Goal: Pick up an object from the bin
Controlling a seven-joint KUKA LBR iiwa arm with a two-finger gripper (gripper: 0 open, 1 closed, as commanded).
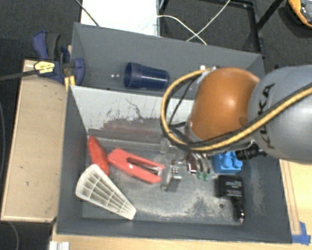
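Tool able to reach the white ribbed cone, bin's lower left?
Probably yes: the white ribbed cone lies uncovered, and the tool hangs close by, at the right end of the red pliers.

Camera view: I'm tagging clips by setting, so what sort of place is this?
Probably a robotics lab's grasping test cell: a grey metal bin holds unrelated loose things, such as red-handled pliers and a white ribbed plastic cone, and a grey KUKA arm with an orange cover reaches in.
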